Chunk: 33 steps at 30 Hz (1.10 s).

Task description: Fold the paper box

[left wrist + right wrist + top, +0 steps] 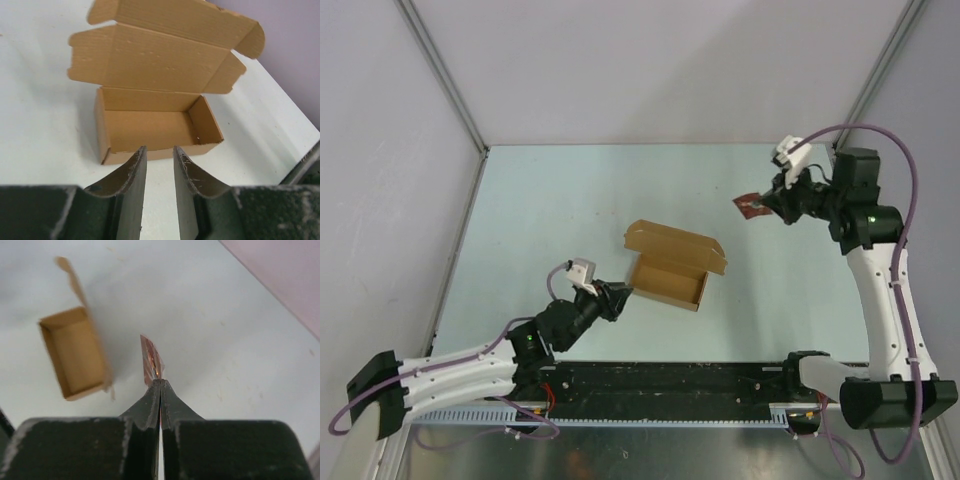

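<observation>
A: Step?
B: Filling, probably. Plain brown cardboard box (670,268) sits mid-table, lid up; left gripper (159,152) gapes empty beside it.
A: Next?
B: Right gripper (160,382), pinching small red square packet (151,360), should carry it over.

You have one paper box (668,272) and one small red packet (150,360) on one worktop (550,200). You also have two claws: a left claw (159,152) and a right claw (160,385).

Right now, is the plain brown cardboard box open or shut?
Open. The brown cardboard box has its lid standing up behind the tray, side flaps spread, and its empty inside shows from above.
</observation>
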Each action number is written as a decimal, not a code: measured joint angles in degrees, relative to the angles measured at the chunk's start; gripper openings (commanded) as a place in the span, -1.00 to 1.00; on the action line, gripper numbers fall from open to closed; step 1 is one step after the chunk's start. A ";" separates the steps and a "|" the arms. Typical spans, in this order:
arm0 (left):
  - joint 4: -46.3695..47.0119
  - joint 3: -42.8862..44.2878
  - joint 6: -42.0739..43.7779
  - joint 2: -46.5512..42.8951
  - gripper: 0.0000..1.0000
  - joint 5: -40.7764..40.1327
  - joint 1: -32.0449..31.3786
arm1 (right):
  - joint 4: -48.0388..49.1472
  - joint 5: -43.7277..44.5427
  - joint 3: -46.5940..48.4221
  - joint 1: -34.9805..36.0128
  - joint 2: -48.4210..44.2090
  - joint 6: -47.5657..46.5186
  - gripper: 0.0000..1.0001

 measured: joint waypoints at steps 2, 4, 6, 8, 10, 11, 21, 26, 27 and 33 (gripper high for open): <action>-1.79 -0.37 0.00 -2.51 -0.29 -0.94 0.81 | -0.42 -0.44 1.33 5.11 0.44 0.13 -1.00; -3.21 -0.79 0.00 -4.68 -0.26 -1.84 1.44 | -1.05 -0.94 2.43 9.44 1.29 0.20 -1.00; -4.87 -1.49 -0.02 -7.39 -0.25 -2.78 2.27 | -1.51 -0.90 3.61 14.36 2.89 0.33 -1.00; -6.19 -1.97 -0.04 -9.51 -0.24 -3.32 3.39 | -1.66 -0.26 4.11 18.49 4.96 0.35 -1.00; -7.21 -2.25 -0.02 -10.88 -0.24 -3.80 4.46 | -1.81 1.16 4.15 21.99 7.32 0.37 -1.00; -7.63 -2.34 -0.04 -11.43 -0.24 -4.02 4.98 | -1.92 1.86 4.15 23.63 8.83 0.48 -1.00; -8.98 -2.60 0.04 -11.43 -0.23 -4.87 6.71 | -1.53 8.04 4.04 31.36 18.12 1.79 -0.87; -9.09 -2.60 0.39 -11.50 -0.20 -5.68 7.69 | -0.57 9.33 4.02 33.73 19.78 2.62 -0.21; -9.09 -2.60 0.50 -11.50 -0.20 -5.73 8.04 | -0.55 9.60 4.00 33.79 19.82 2.69 -0.16; -8.66 -2.60 1.11 -10.75 -0.19 -5.40 11.65 | 0.24 11.30 4.00 33.22 19.71 3.13 -0.06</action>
